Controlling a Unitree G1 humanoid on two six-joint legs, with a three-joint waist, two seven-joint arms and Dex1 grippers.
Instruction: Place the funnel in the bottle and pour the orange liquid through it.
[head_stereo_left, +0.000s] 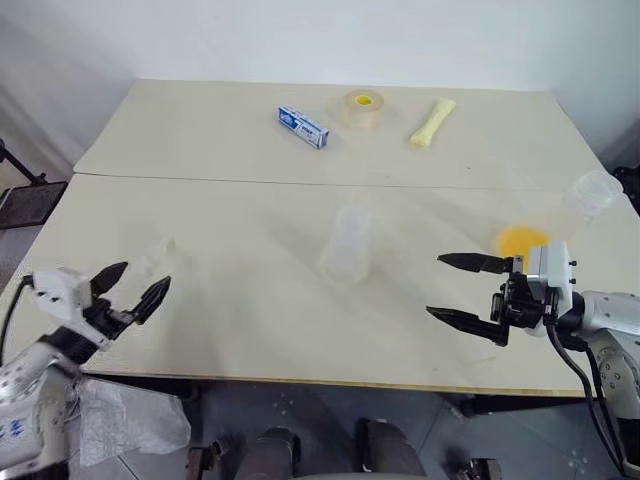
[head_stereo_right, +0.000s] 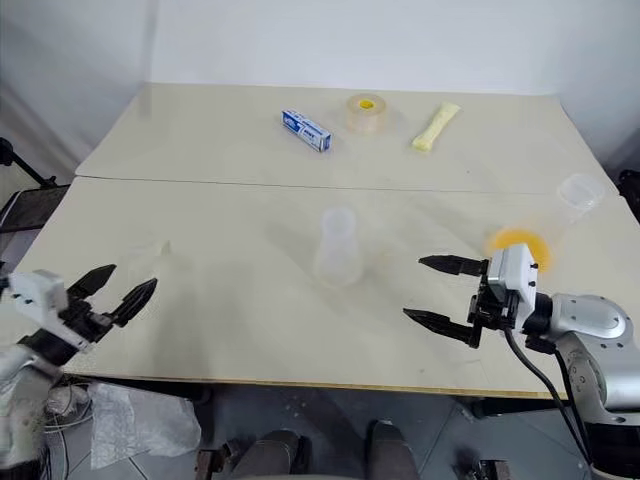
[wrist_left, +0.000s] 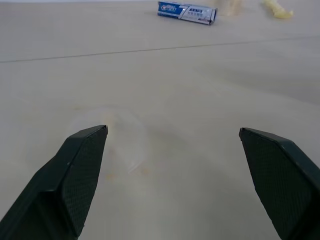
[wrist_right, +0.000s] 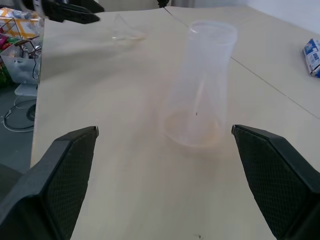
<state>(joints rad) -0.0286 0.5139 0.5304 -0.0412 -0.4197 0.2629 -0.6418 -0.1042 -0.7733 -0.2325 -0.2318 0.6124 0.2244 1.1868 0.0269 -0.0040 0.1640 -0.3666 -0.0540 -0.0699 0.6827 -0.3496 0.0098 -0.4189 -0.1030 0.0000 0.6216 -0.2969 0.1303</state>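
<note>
The clear bottle (head_stereo_left: 347, 245) stands upright mid-table, straight ahead of my right gripper (head_stereo_left: 434, 285), which is open and level with nothing between its fingers; the right wrist view frames the bottle (wrist_right: 202, 90) between them. The transparent funnel (head_stereo_left: 160, 255) lies on the table at the left, just beyond my open, empty left gripper (head_stereo_left: 142, 276); it is a faint cone (wrist_left: 117, 140) in the left wrist view. The orange liquid (head_stereo_left: 522, 240) pools in a clear flask (head_stereo_left: 595, 192) at the right, behind the right gripper.
On the far table lie a blue-and-white toothpaste box (head_stereo_left: 303, 126), a tape roll (head_stereo_left: 363, 107) and a pale yellow packet (head_stereo_left: 432, 122). A seam (head_stereo_left: 300, 183) runs between the two tables. A plastic bag (head_stereo_left: 130, 420) hangs below the front left edge.
</note>
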